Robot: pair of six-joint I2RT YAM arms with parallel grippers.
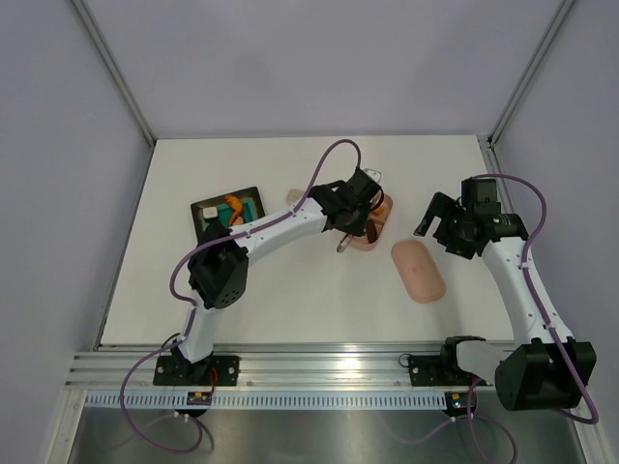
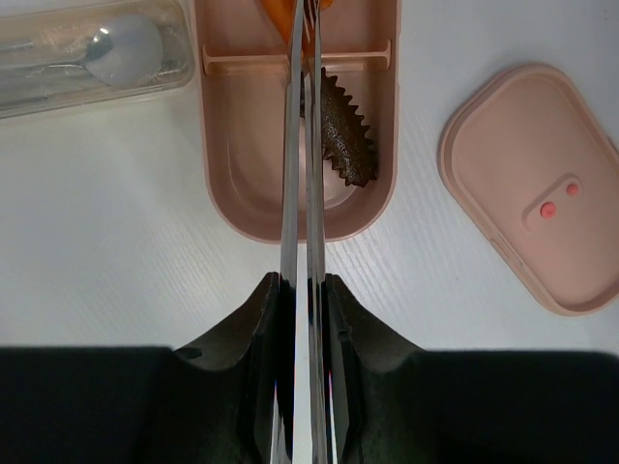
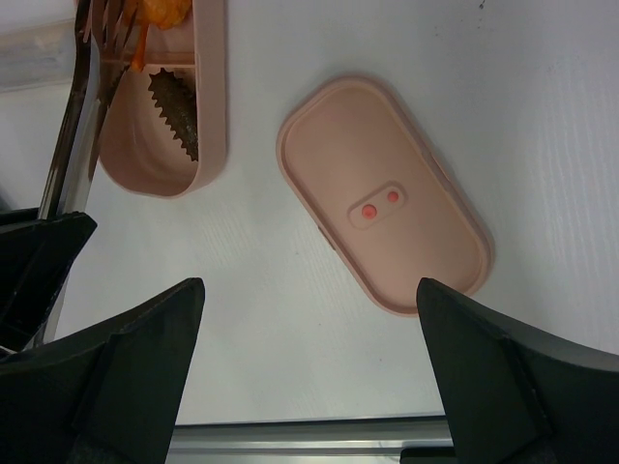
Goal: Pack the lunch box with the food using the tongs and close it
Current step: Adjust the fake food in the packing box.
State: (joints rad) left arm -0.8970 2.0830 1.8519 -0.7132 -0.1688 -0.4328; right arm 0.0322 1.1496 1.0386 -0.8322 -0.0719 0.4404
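The pink lunch box (image 2: 237, 145) lies open under my left gripper (image 2: 308, 290), which is shut on the silvery tongs (image 2: 298, 145). The tongs' arms are squeezed nearly together. Their tips reach over the box's far compartment, at an orange piece of food (image 3: 160, 10). A dark brown, jagged-edged piece (image 2: 343, 130) lies in the near compartment. The matching lid (image 2: 537, 184) rests flat on the table to the right of the box, two red-pink spots facing up. My right gripper (image 3: 309, 300) hovers open and holds nothing, near the lid (image 3: 382, 193).
A dark tray (image 1: 205, 209) with more orange food (image 1: 232, 203) sits left of the box. A clear case holding a spoon (image 2: 87, 58) lies beside the box's far left. The table's front rail (image 1: 319, 367) runs along the near edge.
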